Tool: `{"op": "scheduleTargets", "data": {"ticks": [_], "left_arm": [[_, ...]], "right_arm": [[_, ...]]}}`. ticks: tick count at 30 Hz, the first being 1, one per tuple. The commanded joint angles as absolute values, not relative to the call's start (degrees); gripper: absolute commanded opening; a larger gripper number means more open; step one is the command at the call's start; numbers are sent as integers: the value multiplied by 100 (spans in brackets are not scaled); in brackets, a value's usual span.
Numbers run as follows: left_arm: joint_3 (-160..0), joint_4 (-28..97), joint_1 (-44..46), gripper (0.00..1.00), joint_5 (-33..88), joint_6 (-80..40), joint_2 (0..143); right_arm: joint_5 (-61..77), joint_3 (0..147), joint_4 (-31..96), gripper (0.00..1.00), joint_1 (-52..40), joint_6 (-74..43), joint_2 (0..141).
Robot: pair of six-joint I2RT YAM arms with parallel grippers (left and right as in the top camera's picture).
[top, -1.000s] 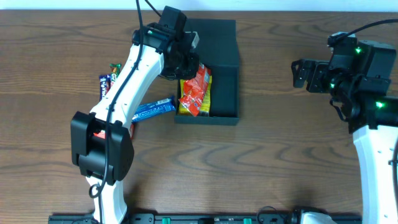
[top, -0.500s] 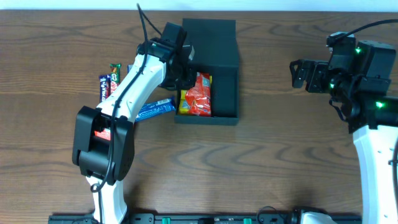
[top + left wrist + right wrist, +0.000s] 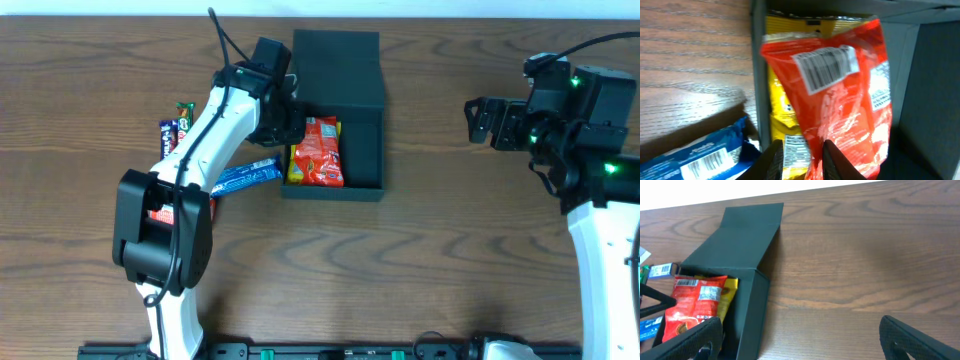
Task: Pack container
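1. Left pincer (image 3: pixel 801 145): the fingers stand a little apart with a narrow gap. The near edge of a glossy red plastic snack packet (image 3: pixel 840 110) shows in that gap; whether a pad touches it cannot be told.
2. Right pincer (image 3: pixel 800 325): the jaws are spread wide and hold nothing. It hangs over bare brown wooden table (image 3: pixel 450 250), well to the right of the box.
3. Dark teal-grey square cardboard container (image 3: pixel 362 150): it sits at the far centre of the table. Its hinged flap lid (image 3: pixel 335 65) of the same colour is folded back on the far side.
4. Contents: the red snack packet lies in the left half of the container. It rests on a yellow plastic packet (image 3: pixel 777 105), which shows along its left edge. The right half is bare.
5. Outside the container: a blue wrapped bar (image 3: pixel 245 176) lies on the table just left of the near-left corner. More small wrapped bars (image 3: pixel 170 135) lie further left.
6. Left arm pose: it reaches from the near edge to the container's left wall, wrist above the far-left corner.
7. Change from one second ago: the red packet was then lifted and tilted under the closed left pincer. It now lies flat in the container, and the pincer has come down and slightly to the near left. The right arm has not moved.
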State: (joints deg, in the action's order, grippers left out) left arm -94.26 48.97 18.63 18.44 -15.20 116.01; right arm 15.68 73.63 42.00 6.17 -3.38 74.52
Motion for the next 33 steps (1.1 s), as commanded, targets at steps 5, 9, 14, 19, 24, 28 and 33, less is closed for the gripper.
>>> {"op": "scheduleTargets", "data": {"ticks": [5, 9, 14, 19, 24, 28, 33], "left_arm": [[-9664, 4932, 1754, 28, 1739, -1321, 11139], [-9758, 4851, 1780, 19, 1734, -1214, 10722], [-9758, 4735, 2012, 6, 1741, -1199, 10475], [-9758, 4609, 2574, 6, 1785, -1175, 10582], [-9756, 4619, 2779, 12, 1925, -1177, 10847], [-9754, 4604, 2777, 27, 2283, -1181, 10945], [-9751, 4720, 2794, 58, 2458, -1210, 11159]], "right_arm": [[1614, 7380, 4204, 99, 646, -272, 7443], [1614, 7380, 4204, 99, 646, -272, 7443], [1614, 7380, 4202, 99, 646, -272, 7446], [1614, 7380, 4200, 99, 646, -272, 7461], [1614, 7380, 4206, 99, 646, -272, 7461], [1614, 7380, 4224, 99, 646, -272, 7461], [1614, 7380, 4226, 99, 646, -272, 7461]]}}
